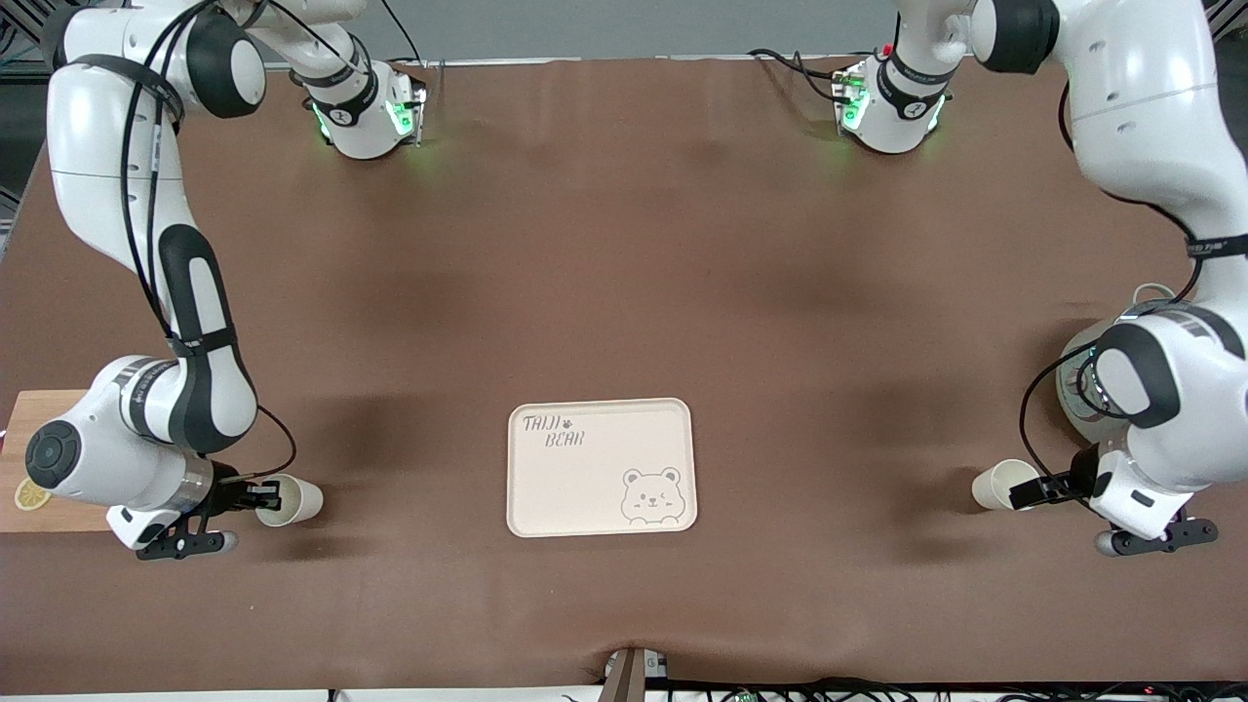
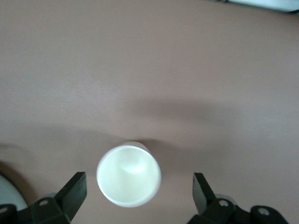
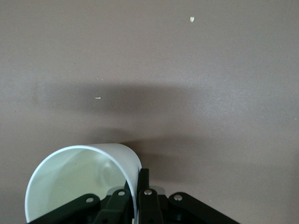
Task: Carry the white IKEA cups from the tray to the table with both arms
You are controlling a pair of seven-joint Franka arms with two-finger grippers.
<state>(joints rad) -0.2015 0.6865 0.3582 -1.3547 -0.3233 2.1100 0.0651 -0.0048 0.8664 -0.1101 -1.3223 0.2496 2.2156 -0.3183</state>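
Note:
Two white IKEA cups stand upright on the brown table. One cup [image 1: 1002, 485] stands toward the left arm's end, its mouth facing my left gripper [image 1: 1026, 491]. In the left wrist view that cup [image 2: 129, 174] sits between the wide-open fingers [image 2: 74, 187] of the left gripper [image 2: 138, 183], touching neither. My right gripper [image 1: 265, 500] is shut on the rim of the other cup [image 1: 292, 499], low at the table toward the right arm's end. In the right wrist view the right gripper [image 3: 138, 179] pinches the cup's wall [image 3: 122, 156], one finger inside and one outside.
A cream bear-printed tray [image 1: 604, 463] lies flat midway between the two cups. A wooden board [image 1: 34, 429] with a lemon slice [image 1: 31, 495] lies by the right arm's wrist. A white round object [image 1: 1072, 385] sits under the left arm's wrist.

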